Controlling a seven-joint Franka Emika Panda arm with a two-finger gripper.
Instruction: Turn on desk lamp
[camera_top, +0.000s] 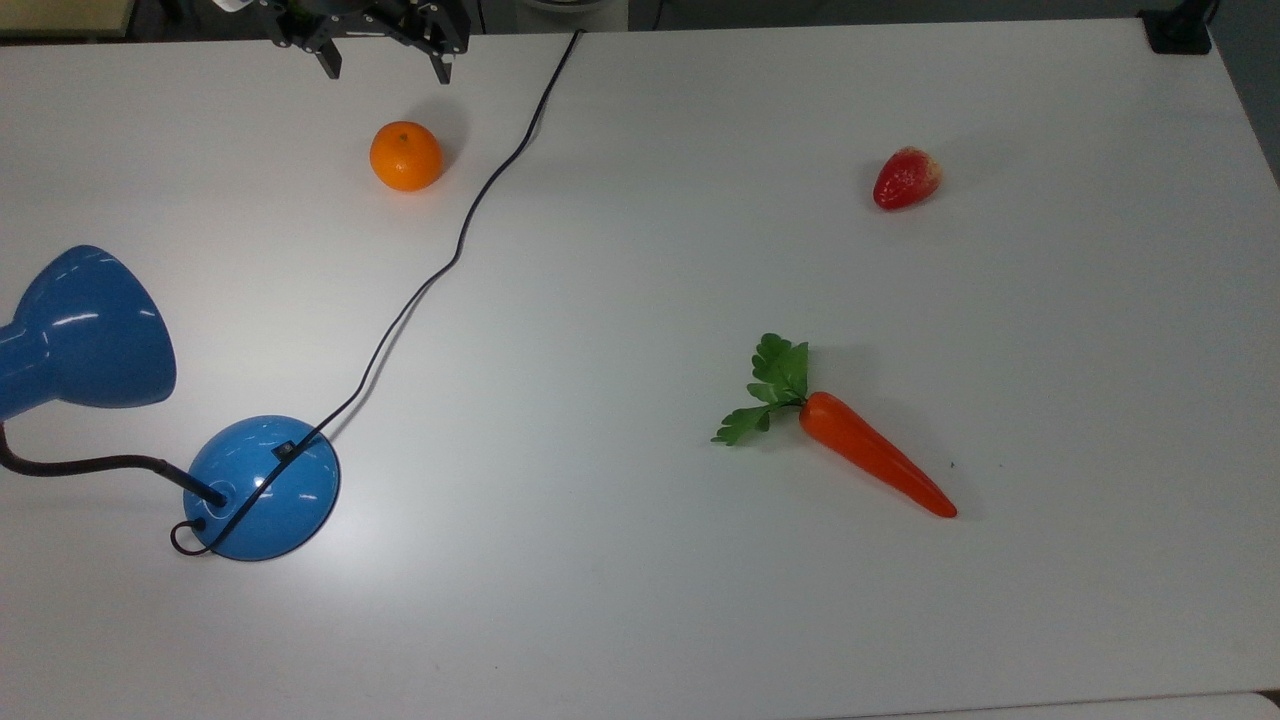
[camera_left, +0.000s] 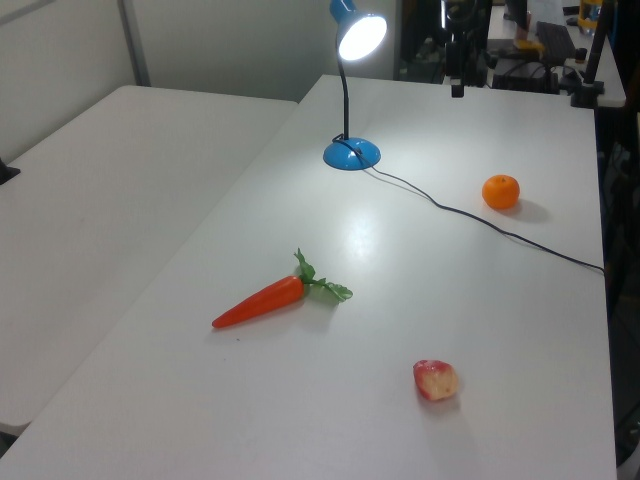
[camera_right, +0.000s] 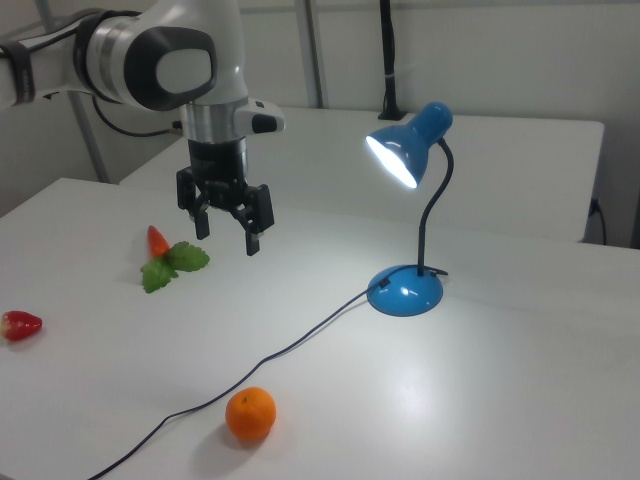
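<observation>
At eleven o'clock on my top view, my gripper (camera_top: 385, 62) hangs with fingers spread wide, holding nothing. Well apart, toward seven o'clock, sits the desk lamp (camera_top: 262, 487), its shade glowing in the right view.

desk lamp (camera_top: 262, 487): one, blue, lit, at the top view's left
cord (camera_top: 450, 262): one, thin and black, running from the lamp base
orange (camera_top: 405, 156): one, at the top view's far left
strawberry (camera_top: 906, 178): one, at the top view's far right
carrot (camera_top: 870, 453): one, with green leaves
table (camera_top: 640, 600): one under all of these; a second white table (camera_left: 110, 200) at the left view's left
pincer (camera_right: 228, 228): one
</observation>
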